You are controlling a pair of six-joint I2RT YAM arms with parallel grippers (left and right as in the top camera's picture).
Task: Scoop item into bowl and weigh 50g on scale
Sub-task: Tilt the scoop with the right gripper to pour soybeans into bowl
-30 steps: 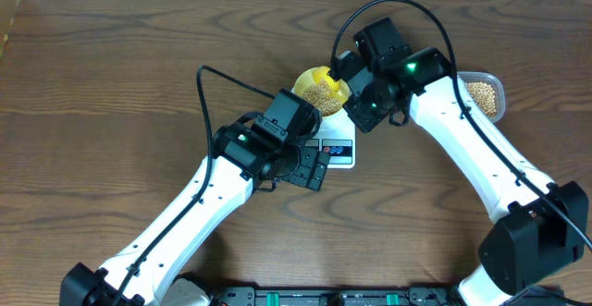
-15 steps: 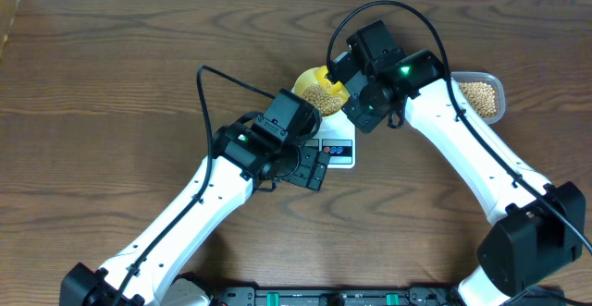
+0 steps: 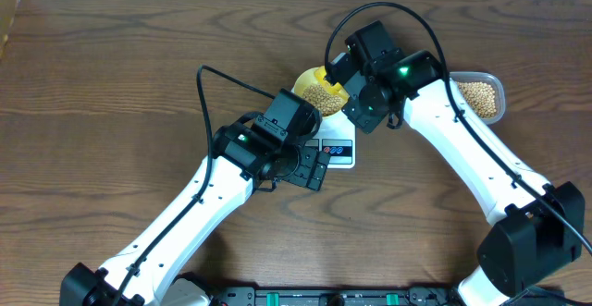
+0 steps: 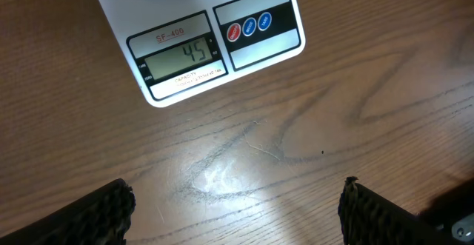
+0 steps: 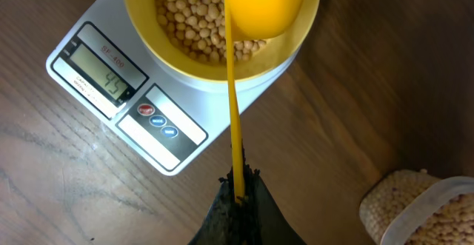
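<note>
I read 45 on the scale [image 4: 215, 41], bowl [image 5: 139, 15] of beans [image 5: 189, 12] atop. Right tool [image 5: 237, 193] grips the scoop [image 5: 263, 4] over it; left tool [image 4: 237, 215] hangs released.

The bench [image 3: 111, 84] is dark brown wood with a strong grain running across it. Near its middle rests the white scale [image 3: 338, 149] (its display reads 45). Well apart to the right, towards the far edge, sits a clear plastic tub [image 3: 483, 97] holding tan beans [image 3: 479, 93].

Scale [image 4: 200, 49] display [image 4: 181, 56]: "45"; label "SF-400".
</note>
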